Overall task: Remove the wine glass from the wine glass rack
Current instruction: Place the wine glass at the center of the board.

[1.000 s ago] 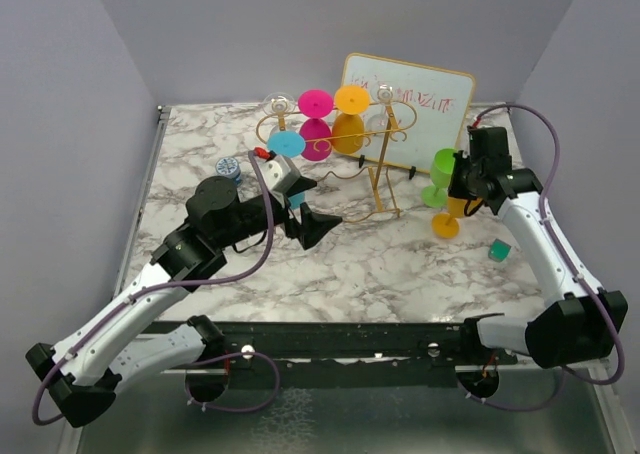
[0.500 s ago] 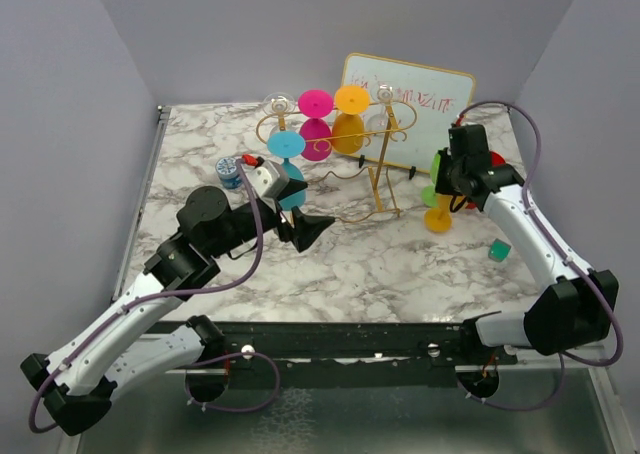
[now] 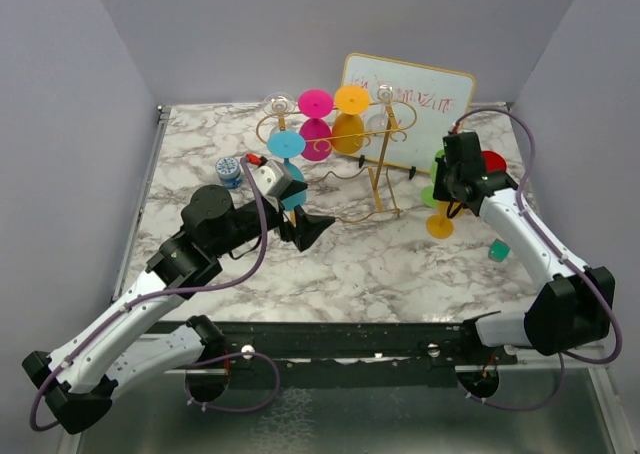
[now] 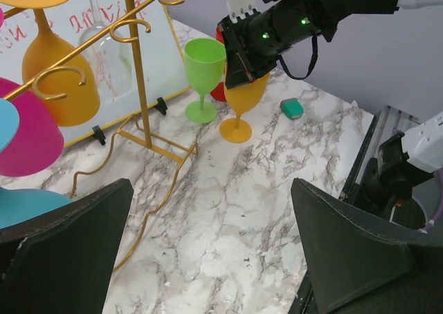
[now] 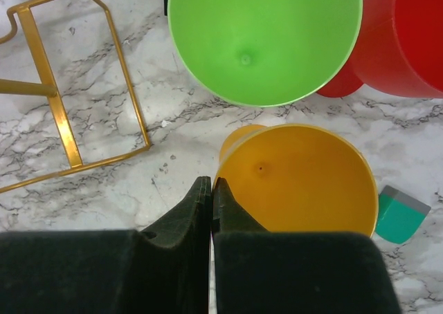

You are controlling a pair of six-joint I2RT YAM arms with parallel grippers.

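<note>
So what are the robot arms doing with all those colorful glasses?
They are taking wine glasses off the gold rack. The right tool is pinched shut on the rim of an orange glass standing on the table beside a green glass and a red glass. The left tool is wide open, holding nothing, next to the rack, where a blue glass and others hang upside down.

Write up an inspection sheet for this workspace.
Surface: marble table, no spills seen.
Job's things: rack upright, glasses hanging on it; orange glass off it.
Clutter: green glass, red glass, teal block, jar, whiteboard.
Grippers: left gripper open, empty; right gripper shut on orange glass rim.
Cables: purple cables loop off both arms.
Surroundings: plain walls; nothing else seen.
</note>
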